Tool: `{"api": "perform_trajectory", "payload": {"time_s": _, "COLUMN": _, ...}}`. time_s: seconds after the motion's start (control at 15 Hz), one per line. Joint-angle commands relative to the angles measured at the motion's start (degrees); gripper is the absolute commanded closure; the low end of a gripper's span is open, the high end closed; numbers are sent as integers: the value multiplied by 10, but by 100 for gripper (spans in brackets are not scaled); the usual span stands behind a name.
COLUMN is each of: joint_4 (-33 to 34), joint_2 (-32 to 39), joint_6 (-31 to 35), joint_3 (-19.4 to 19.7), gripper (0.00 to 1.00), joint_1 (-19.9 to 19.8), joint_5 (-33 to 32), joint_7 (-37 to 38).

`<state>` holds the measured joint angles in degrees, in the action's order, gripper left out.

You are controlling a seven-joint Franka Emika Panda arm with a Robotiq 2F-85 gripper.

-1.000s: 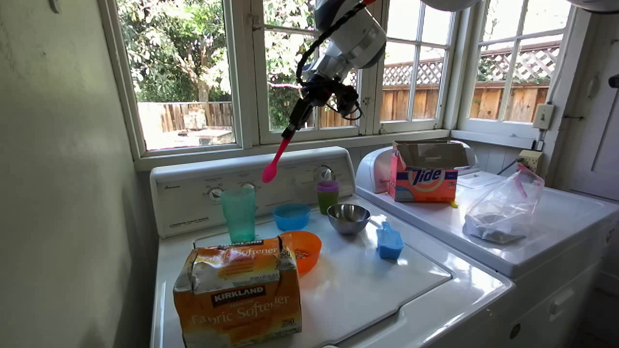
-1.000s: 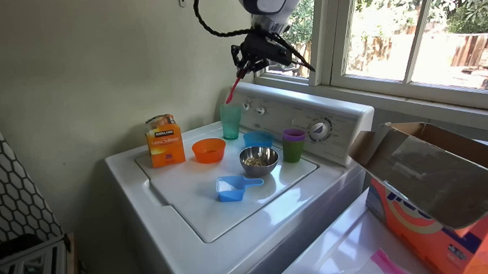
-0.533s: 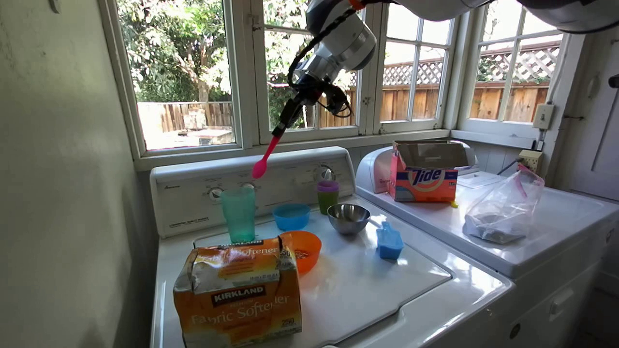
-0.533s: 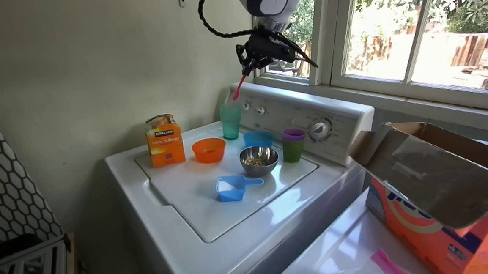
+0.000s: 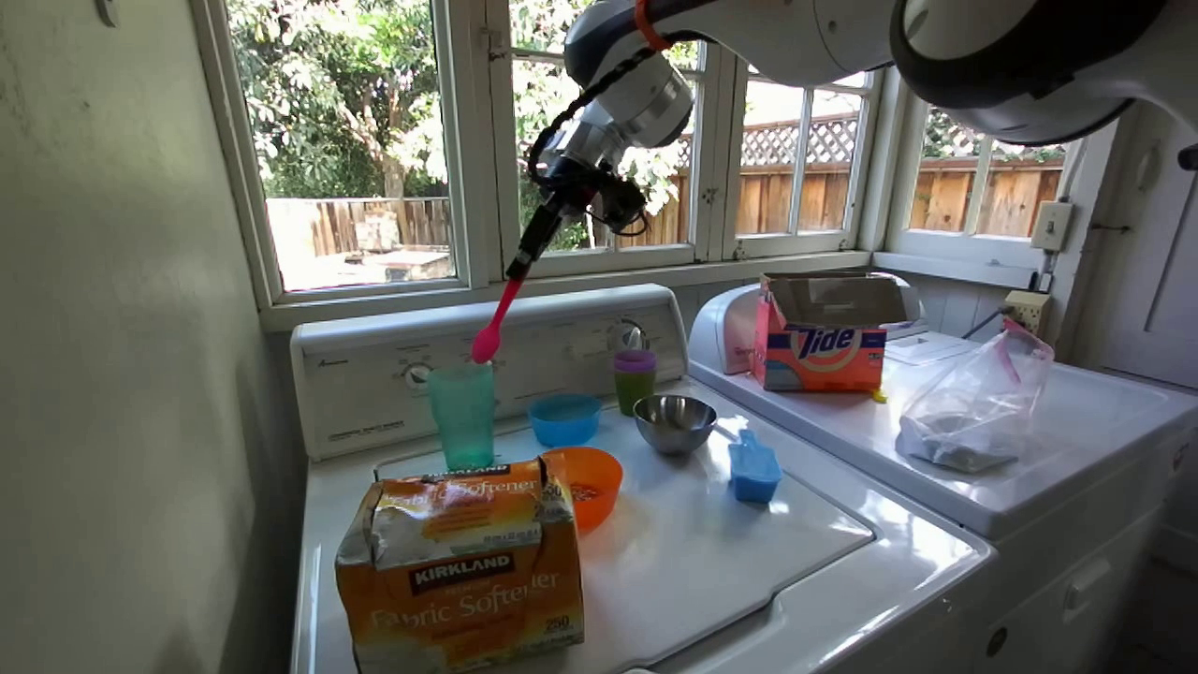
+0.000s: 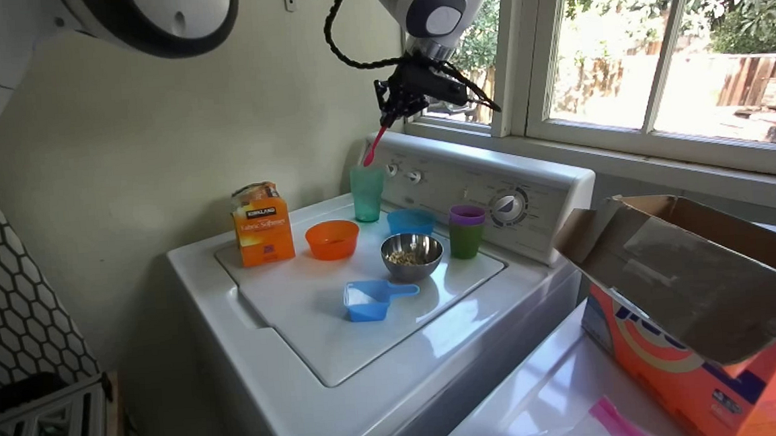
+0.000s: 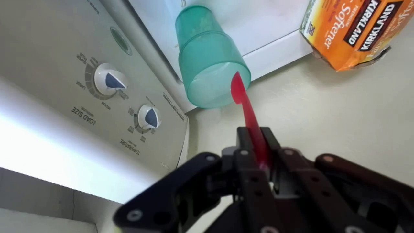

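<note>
Grasp and lift look done — the narrowed fingers pinch the pink spoon, mid-frame in the wrist view, its tip near the green cup's mouth; release not yet done.

On one white machine there stands an open Tide box, and beside it rests a clear plastic bag.

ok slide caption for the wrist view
Gripper holding a pinkish-red spoon, its tip seen in front of a teal cup.
</note>
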<state>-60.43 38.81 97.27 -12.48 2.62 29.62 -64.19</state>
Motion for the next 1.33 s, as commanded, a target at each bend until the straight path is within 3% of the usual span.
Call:
{"api": "perform_trajectory", "payload": {"time_s": 0.0, "joint_4": 128, "joint_2": 77, "joint_6": -73, "joint_3": -13, "gripper": 97, "joint_1": 18, "joint_5": -46, "joint_7": 24}}
{"api": "perform_trajectory", "payload": {"time_s": 0.27, "joint_4": 205, "joint_2": 132, "joint_6": -135, "joint_3": -12, "gripper": 97, "joint_1": 44, "joint_5": -87, "joint_7": 54}}
{"api": "perform_trajectory", "payload": {"time_s": 0.67, "joint_4": 282, "joint_2": 184, "joint_6": -173, "joint_3": -25, "gripper": 97, "joint_1": 63, "joint_5": -107, "joint_7": 59}}
{"api": "perform_trajectory", "payload": {"time_s": 1.0, "joint_4": 294, "joint_2": 166, "joint_6": -120, "joint_3": -14, "gripper": 97, "joint_1": 66, "joint_5": -92, "joint_7": 46}}
{"api": "perform_trajectory", "payload": {"time_s": 1.27, "joint_4": 310, "joint_2": 169, "joint_6": -118, "joint_3": -19, "gripper": 97, "joint_1": 62, "joint_5": -85, "joint_7": 39}}
